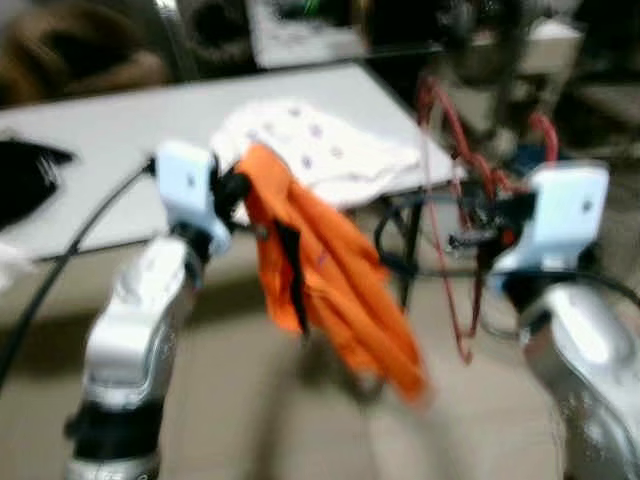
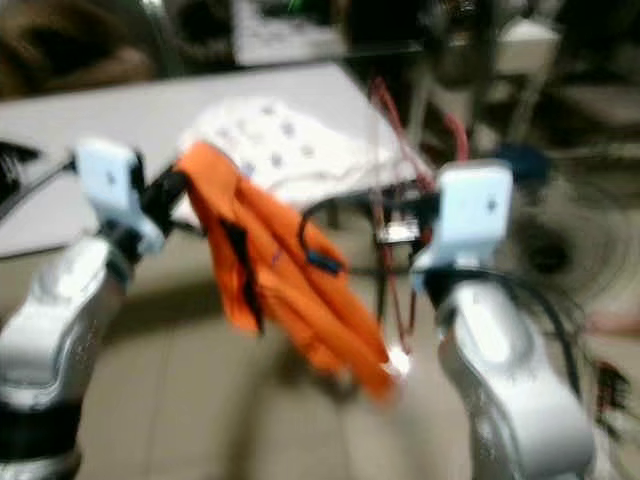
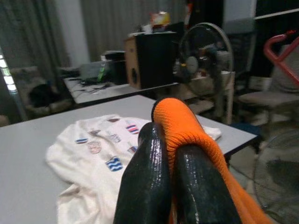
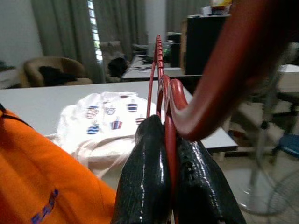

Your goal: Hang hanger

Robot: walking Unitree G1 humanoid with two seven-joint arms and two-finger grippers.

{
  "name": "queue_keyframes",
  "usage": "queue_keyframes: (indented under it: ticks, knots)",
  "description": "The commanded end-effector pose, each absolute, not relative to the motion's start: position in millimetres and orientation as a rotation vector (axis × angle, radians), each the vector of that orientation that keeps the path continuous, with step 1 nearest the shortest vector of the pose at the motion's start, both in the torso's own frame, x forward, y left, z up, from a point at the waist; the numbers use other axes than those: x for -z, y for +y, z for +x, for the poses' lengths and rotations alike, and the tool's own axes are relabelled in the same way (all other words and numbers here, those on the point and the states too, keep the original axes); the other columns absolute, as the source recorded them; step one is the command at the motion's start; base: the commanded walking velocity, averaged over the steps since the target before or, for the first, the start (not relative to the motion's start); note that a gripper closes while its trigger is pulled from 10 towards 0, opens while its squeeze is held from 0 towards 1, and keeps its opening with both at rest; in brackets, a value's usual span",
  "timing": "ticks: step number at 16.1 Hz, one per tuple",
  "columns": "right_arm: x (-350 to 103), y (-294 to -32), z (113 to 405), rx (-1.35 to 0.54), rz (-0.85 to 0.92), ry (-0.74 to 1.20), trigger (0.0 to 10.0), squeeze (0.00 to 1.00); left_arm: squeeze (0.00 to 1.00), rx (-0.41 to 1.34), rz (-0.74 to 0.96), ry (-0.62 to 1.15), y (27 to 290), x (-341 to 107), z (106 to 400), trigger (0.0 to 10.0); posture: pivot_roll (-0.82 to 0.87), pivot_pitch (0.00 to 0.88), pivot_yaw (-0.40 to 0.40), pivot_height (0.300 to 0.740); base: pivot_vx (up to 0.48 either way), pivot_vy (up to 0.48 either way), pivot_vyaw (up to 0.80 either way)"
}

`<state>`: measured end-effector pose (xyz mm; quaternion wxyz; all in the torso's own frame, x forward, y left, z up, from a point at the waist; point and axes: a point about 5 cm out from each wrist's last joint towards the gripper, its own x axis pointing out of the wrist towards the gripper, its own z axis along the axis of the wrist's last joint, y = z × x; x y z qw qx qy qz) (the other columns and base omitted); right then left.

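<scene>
Red hanger (image 4: 164,100) held up in front of the robot on its right side, the wire pinched between the two black fingers (image 4: 147,172) of the right gripper (image 4: 169,140); jaws pressed together on the wire, the hook curving off past the camera. In the head views the hanger's red wire (image 1: 452,190) hangs down beside the table edge, blurred. Left gripper (image 3: 169,163) raised on the other side, its fingers (image 3: 145,182) closed on a fold of orange garment (image 1: 320,270), which drapes down and toward the robot's right, free of the table. Behind both, a white shirt with small printed patches (image 3: 100,154) lies crumpled flat on the grey table (image 1: 110,130) near its corner. A dark item (image 1: 25,175) rests at the table's far left, too blurred to identify. A standing fan (image 3: 205,56) and a black cabinet (image 3: 152,58) stand beyond the table; tiled floor (image 1: 240,400) below. No containers can be made out.
</scene>
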<state>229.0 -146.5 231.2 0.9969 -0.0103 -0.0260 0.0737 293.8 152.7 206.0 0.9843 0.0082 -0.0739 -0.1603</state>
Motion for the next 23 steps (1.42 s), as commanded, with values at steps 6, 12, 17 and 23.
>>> queue_keyframes:
  ticks: [6, 12, 17, 23]
  knots:
    - [-237, -141, 230, -0.222, -0.067, -0.081, 10.0, 0.00, 0.00, 0.175, 0.074, -0.228, 180, -231, 307, 10.0, -0.23, 0.011, 0.055, 0.740, 0.377, 0.000, 0.53]
    - [-242, -126, 232, -0.341, -0.098, -0.116, 10.0, 0.00, 0.00, 0.085, 0.141, -0.357, 206, -274, 324, 10.0, -0.22, 0.000, 0.040, 0.740, 0.391, 0.000, 0.80]
    - [-245, -109, 235, -0.440, -0.106, -0.150, 10.0, 0.00, 0.00, 0.013, 0.221, -0.542, 236, -354, 355, 10.0, -0.20, 0.000, 0.032, 0.740, 0.415, 0.000, 0.80]
    - [-248, -105, 241, -0.443, -0.069, -0.184, 10.0, 0.00, 0.00, 0.099, 0.223, -0.761, 207, -459, 372, 10.0, -0.18, 0.000, 0.035, 0.740, 0.436, 0.000, 0.40]
